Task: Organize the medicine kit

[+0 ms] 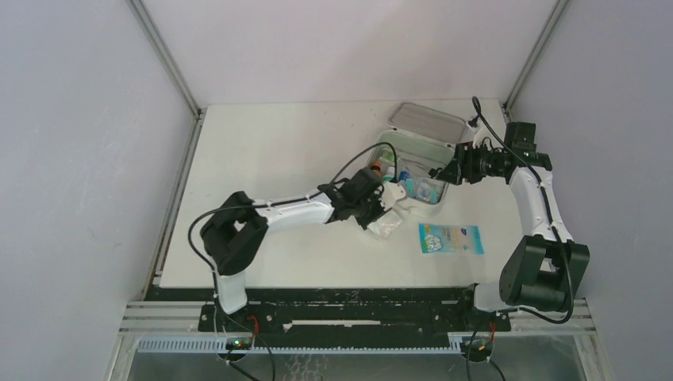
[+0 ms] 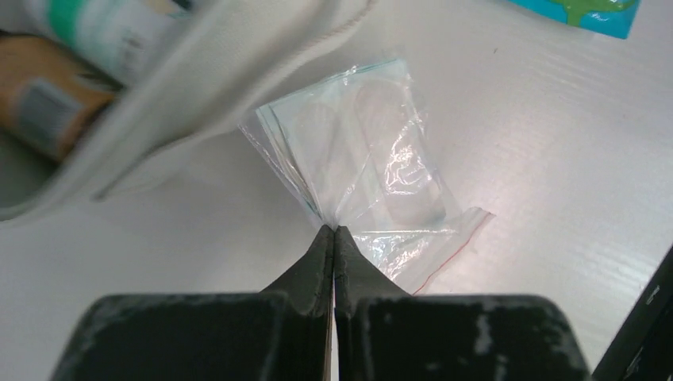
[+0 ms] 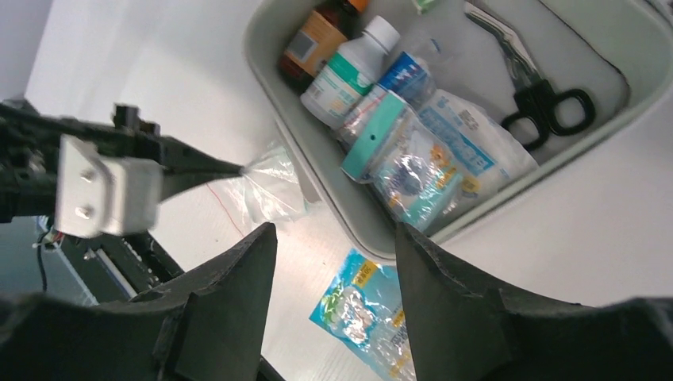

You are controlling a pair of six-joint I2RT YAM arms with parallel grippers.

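Medicine kit [image 1: 428,123] sat open at far right of table [image 1: 278,151], lid hinged back. It looked hard-sided and light, prob. stiff, so best gripped at rim/wall. L gripper [image 2: 334,232] pinched a thin, slippery clear packet [image 2: 373,159] just beside kit; R gripper [image 3: 333,230] hung half-open above kit, empty.

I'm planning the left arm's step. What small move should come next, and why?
Probably lift the clear packet slightly: the left claw is shut on its edge, and it lies outside the open medicine kit.
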